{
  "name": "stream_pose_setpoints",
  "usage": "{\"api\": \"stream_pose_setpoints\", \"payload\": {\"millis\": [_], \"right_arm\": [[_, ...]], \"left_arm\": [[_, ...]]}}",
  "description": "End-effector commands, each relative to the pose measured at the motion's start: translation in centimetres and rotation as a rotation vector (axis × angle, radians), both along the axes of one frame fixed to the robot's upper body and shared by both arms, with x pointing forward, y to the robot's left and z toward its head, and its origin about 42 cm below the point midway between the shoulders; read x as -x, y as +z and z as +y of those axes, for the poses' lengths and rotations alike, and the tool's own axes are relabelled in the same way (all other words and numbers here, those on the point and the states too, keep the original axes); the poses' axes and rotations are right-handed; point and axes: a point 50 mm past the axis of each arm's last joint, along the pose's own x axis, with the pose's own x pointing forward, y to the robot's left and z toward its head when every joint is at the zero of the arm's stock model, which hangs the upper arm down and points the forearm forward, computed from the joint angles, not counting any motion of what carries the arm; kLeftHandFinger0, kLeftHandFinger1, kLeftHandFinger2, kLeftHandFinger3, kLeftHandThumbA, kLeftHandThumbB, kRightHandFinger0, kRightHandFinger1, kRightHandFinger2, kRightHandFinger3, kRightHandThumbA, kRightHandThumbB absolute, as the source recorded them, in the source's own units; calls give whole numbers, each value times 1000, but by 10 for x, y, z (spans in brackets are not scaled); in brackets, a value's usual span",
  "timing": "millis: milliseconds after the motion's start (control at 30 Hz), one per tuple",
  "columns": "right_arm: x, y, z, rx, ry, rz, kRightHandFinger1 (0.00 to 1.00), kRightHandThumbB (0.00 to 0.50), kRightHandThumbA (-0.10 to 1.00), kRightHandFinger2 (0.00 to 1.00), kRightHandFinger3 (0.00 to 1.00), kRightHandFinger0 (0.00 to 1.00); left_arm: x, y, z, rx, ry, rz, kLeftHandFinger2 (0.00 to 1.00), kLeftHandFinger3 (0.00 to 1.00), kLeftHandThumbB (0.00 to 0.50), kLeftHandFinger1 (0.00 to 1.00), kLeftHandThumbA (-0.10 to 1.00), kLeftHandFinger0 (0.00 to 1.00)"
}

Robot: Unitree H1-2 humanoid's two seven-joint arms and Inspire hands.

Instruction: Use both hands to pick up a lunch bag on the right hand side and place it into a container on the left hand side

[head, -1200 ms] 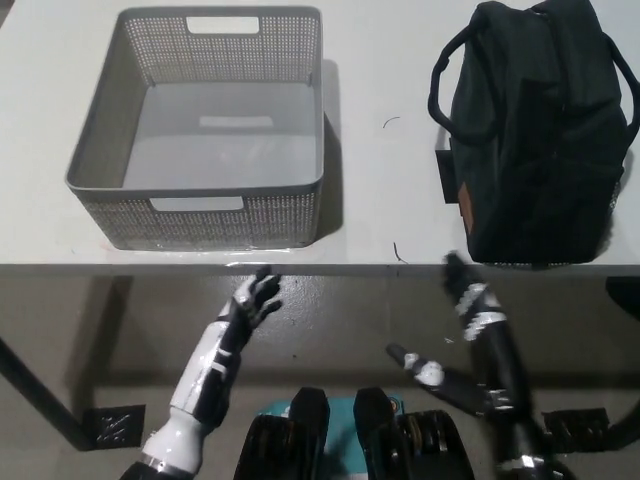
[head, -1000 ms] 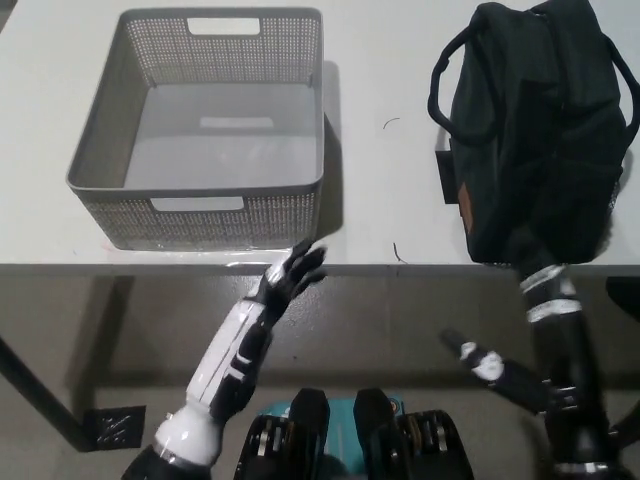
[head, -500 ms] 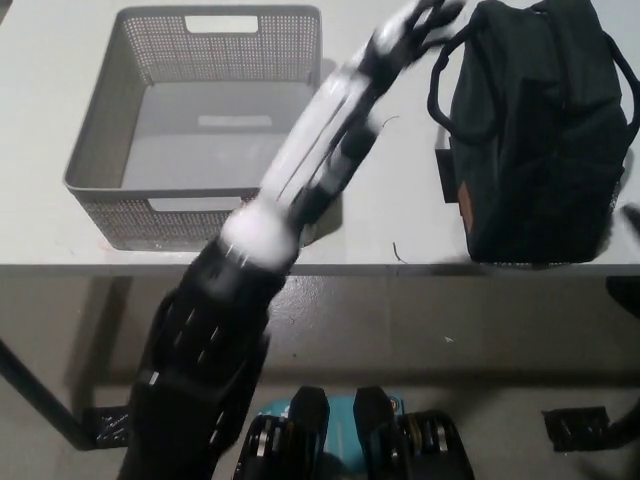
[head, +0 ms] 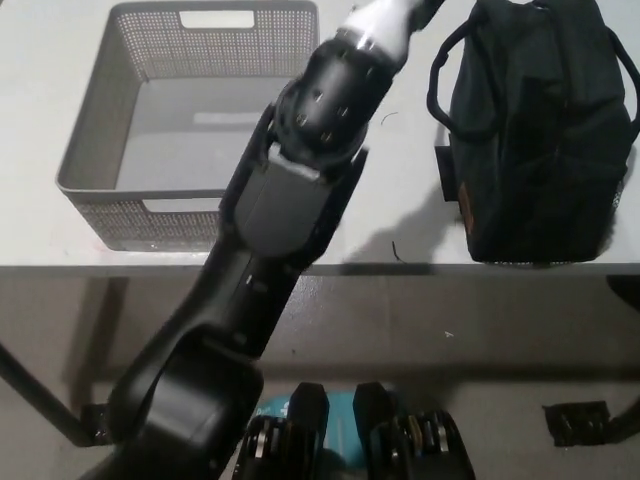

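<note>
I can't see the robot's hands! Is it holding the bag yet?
It cannot be told. The left arm reaches past the picture's top beside the bag; neither hand shows.

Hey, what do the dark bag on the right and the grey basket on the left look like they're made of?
The lunch bag looks like soft, matt black woven fabric: it slumps and creases, and has cord-like loop handles. The container looks like moulded grey plastic with a dull finish: fine perforated walls, smooth floor and cut-out handle slots.
</note>
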Motion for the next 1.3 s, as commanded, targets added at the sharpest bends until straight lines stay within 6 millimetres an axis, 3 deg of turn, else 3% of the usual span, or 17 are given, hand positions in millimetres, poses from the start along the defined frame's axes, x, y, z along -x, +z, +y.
{"api": "stream_pose_setpoints", "payload": {"millis": [0, 167, 267, 433, 567, 633, 833, 900, 1000, 1100, 1200, 1267], "right_arm": [[-28, 48, -11, -45, 24, -12, 1000, 110, 1000, 1000, 1000, 1000], [-57, 52, -7, -43, 43, 41, 1000, 80, 1000, 1000, 1000, 1000], [-72, 47, -5, -43, 54, 91, 1000, 109, 1000, 1000, 1000, 1000], [-92, 28, -6, -67, 85, 156, 1000, 121, 1000, 1000, 1000, 1000], [-101, 10, -7, -101, 115, 202, 1000, 157, 1000, 1000, 1000, 1000], [-106, 3, -6, -103, 128, 217, 1000, 152, 1000, 1000, 1000, 1000], [-115, -25, 6, -135, 150, 290, 1000, 127, 1000, 1000, 1000, 1000], [-116, -33, 13, -136, 159, 307, 1000, 122, 1000, 1000, 1000, 1000], [-118, -39, 18, -124, 163, 328, 1000, 120, 1000, 1000, 1000, 1000], [-119, -50, 24, -132, 175, 348, 1000, 168, 1000, 1000, 1000, 1000], [-119, -62, 29, -134, 178, 374, 1000, 188, 1000, 1000, 1000, 1000], [-118, -73, 35, -152, 195, 389, 1000, 179, 1000, 1000, 1000, 1000]], "left_arm": [[-12, 50, -16, 75, 55, -9, 1000, 1000, 291, 1000, 1000, 1000], [-32, 56, -11, 134, 87, 102, 1000, 1000, 275, 1000, 1000, 1000], [-40, 52, -5, 140, 94, 164, 1000, 1000, 297, 1000, 1000, 1000], [-53, 39, 10, 133, 112, 218, 1000, 1000, 338, 1000, 1000, 1000], [-58, 29, 16, 122, 128, 240, 1000, 1000, 323, 1000, 1000, 1000], [-60, 24, 17, 99, 147, 240, 1000, 1000, 321, 1000, 1000, 1000], [-61, -12, 6, 48, 134, 312, 1000, 1000, 281, 1000, 1000, 1000], [-62, -34, 2, -1, 152, 351, 1000, 1000, 296, 1000, 1000, 1000], [-62, -51, 0, -26, 140, 385, 1000, 1000, 284, 1000, 1000, 1000], [-60, -71, -2, -52, 102, 417, 1000, 1000, 260, 1000, 1000, 1000], [-57, -89, -5, -103, 104, 438, 1000, 1000, 288, 1000, 1000, 1000], [-55, -105, -7, -138, 114, 492, 1000, 1000, 338, 1000, 1000, 1000]]}}
